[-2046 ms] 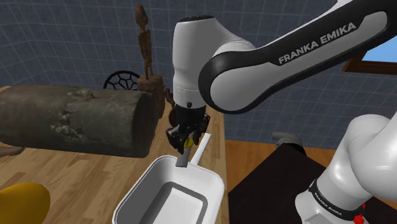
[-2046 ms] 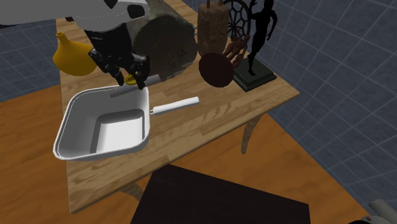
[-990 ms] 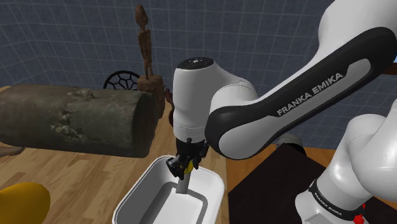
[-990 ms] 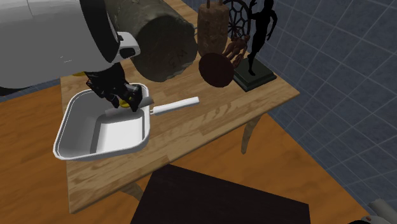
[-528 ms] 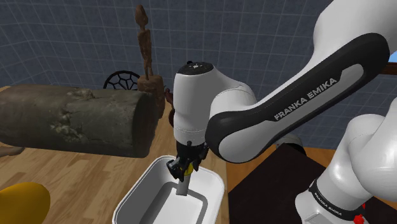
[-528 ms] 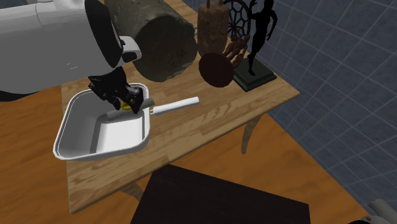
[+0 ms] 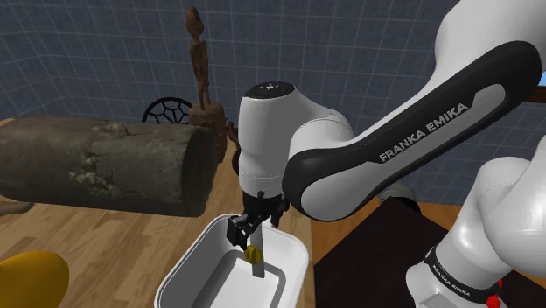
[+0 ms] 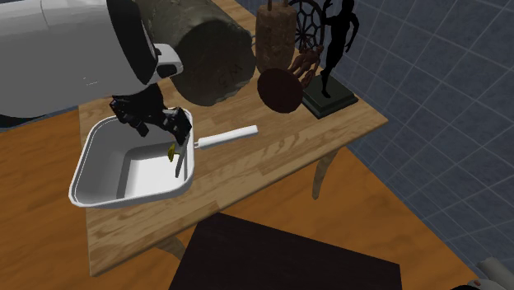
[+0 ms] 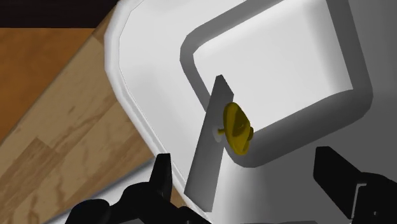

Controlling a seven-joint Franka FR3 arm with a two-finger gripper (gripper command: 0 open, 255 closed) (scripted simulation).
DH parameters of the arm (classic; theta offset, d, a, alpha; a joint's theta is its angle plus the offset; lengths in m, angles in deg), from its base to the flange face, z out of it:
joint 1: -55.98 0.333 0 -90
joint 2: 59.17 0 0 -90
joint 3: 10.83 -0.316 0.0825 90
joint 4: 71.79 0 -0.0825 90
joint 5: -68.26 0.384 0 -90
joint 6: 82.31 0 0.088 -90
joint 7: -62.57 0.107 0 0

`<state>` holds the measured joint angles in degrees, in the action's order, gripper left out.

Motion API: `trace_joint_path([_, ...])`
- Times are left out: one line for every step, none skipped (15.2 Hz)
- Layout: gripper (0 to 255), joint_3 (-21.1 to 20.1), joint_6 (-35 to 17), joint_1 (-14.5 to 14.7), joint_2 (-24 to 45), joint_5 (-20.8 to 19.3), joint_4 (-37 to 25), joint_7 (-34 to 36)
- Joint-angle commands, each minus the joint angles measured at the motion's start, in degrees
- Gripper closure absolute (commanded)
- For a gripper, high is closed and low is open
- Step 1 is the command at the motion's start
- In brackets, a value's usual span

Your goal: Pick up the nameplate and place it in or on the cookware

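Note:
The nameplate (image 7: 255, 260) is a thin grey slab with a yellow disc on its face. It stands on edge inside the white square pan (image 7: 187, 262), leaning by the pan's wall on the handle side. In the second exterior view the nameplate (image 8: 175, 159) is in the corner of the pan (image 8: 86, 161) next to the long white handle (image 8: 228, 137). My gripper (image 7: 255, 224) hangs just above it, open. In the wrist view the nameplate (image 9: 207, 153) lies between and beyond my gripper (image 9: 246, 167), and neither of the fingers (image 9: 161, 175) touches it.
A big rough log (image 7: 105, 164) lies on the wooden table behind the pan. A dark figurine (image 8: 336, 49), a wire ball (image 8: 306, 21) and a brown round object (image 8: 280, 89) stand at the far end. A yellow gourd (image 7: 31, 278) sits near the pan. A dark box (image 8: 280, 259) is beside the table.
The fingers have sprung apart and let go of the nameplate. It has dropped a little and now stands in the pan. The arm has barely moved.

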<state>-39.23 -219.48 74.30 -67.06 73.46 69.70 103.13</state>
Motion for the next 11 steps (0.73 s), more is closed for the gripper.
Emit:
trace_joint_path([0, 0.37, 3.41, 0.27, -2.44, 1.23, -1.13, -0.87])
trace_joint_path([0, 0.69, 5.54, 0.4, -3.88, 1.85, -1.93, -1.37])
trace_joint_path([0, 0.96, 7.22, 0.51, -4.94, 2.24, -2.62, -1.7])
trace_joint_path([0, 0.98, 7.22, 0.53, -4.93, 2.24, -2.62, -1.69])
trace_joint_path([0, 0.98, 7.22, 0.53, -4.94, 2.25, -2.62, -1.7])
trace_joint_path([0, 0.98, 7.22, 0.53, -4.93, 2.24, -2.62, -1.69])
trace_joint_path([0, 0.98, 7.22, 0.53, -4.93, 2.24, -2.62, -1.69])
trace_joint_path([0, 0.98, 7.22, 0.53, -4.93, 2.24, -2.62, -1.69])
trace_joint_path([0, 0.98, 7.22, 0.53, -4.93, 2.24, -2.62, -1.69])
trace_joint_path([0, 0.98, 7.22, 0.53, -4.93, 2.24, -2.62, -1.69])
trace_joint_path([0, 0.98, 7.21, 0.53, -4.93, 2.24, -2.61, -1.69])
